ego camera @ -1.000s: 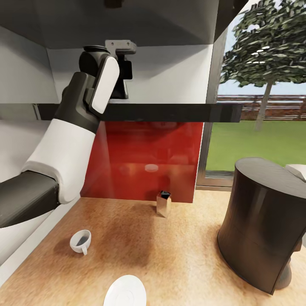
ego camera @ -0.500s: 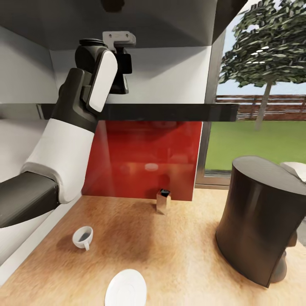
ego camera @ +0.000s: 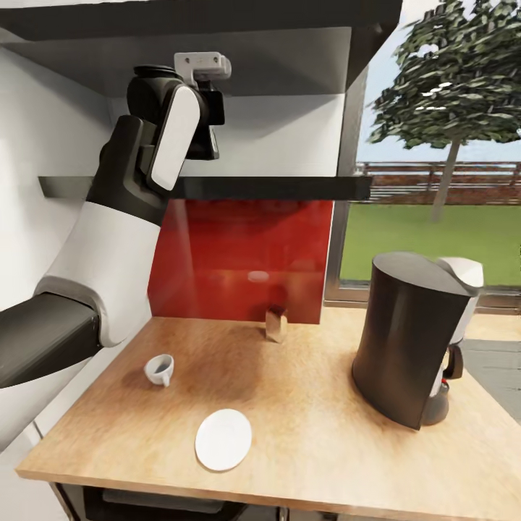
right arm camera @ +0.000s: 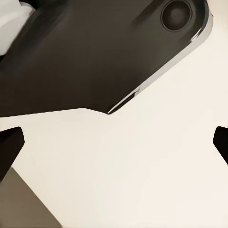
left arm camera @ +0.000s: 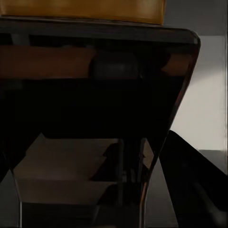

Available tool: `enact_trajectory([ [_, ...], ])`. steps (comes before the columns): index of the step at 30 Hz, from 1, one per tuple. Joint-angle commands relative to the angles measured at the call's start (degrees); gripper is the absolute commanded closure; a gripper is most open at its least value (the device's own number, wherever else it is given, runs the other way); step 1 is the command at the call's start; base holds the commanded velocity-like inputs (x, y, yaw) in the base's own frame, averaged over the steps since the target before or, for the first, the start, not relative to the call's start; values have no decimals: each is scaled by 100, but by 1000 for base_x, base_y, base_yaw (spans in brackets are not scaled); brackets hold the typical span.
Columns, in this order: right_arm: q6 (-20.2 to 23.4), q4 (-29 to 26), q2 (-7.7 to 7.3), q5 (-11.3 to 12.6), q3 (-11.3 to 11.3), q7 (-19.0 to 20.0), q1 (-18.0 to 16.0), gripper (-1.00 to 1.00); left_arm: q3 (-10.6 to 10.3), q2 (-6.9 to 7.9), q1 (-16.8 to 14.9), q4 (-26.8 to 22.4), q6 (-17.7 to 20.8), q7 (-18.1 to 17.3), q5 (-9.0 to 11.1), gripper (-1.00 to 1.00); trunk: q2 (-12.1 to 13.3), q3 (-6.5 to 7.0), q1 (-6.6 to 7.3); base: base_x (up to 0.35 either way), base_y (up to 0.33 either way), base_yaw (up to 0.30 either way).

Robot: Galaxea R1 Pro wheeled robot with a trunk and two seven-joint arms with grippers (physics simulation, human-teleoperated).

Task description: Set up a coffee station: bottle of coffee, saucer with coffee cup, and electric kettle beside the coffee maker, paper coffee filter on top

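My left arm reaches up to the kitchen shelf, and the left gripper sits just above the slab, partly hidden behind my forearm. Close up in the left wrist view, the dark brown bottle of coffee with its yellow cap sits between the fingers. The coffee maker stands at the right of the kitchen countertop. The coffee cup stands at the left, and the saucer lies apart from it near the front edge. My right gripper is open, hanging low over pale floor. Kettle and paper filter are out of view.
A small tan box stands against the red backsplash. A thicker grey slab hangs above the shelf. A window is at the right, behind the coffee maker. Bare counter lies between saucer and coffee maker.
The head camera has pulled back, so the counter's front edge now shows. Relative to the shelf, my left gripper has risen slightly.
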State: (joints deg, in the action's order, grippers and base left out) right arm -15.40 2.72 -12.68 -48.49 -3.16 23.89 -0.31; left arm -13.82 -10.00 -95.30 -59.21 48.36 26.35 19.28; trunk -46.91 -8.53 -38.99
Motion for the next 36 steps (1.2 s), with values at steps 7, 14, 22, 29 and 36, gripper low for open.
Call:
enact_trajectory([
  [7, -17, -6, -6, -29, -33, 11, -4, -100, -1, 0, -6, -10, 11, 46, 41, 100, -7, -8, 2, -340, 0, 0],
  [14, -16, -9, -6, -22, -53, 6, -4, -100, 2, 0, -6, -11, 7, 38, 41, 100, -7, -8, 2, -340, 0, 0],
  [22, -16, -17, -7, -7, -78, 2, -4, -100, 42, 0, -6, -229, 12, 37, 46, 100, -7, -8, 2, -340, 0, 0],
  [29, -14, -34, -19, 1, -83, -1, -12, -100, 50, 0, -6, -272, 17, 24, 108, 100, -7, -8, 2, -234, 0, 0],
  [36, 0, -209, -41, 25, -92, -5, -30, -100, 23, 0, 184, -1404, 20, -26, 1149, 100, -7, -8, 2, -26, 0, 0],
])
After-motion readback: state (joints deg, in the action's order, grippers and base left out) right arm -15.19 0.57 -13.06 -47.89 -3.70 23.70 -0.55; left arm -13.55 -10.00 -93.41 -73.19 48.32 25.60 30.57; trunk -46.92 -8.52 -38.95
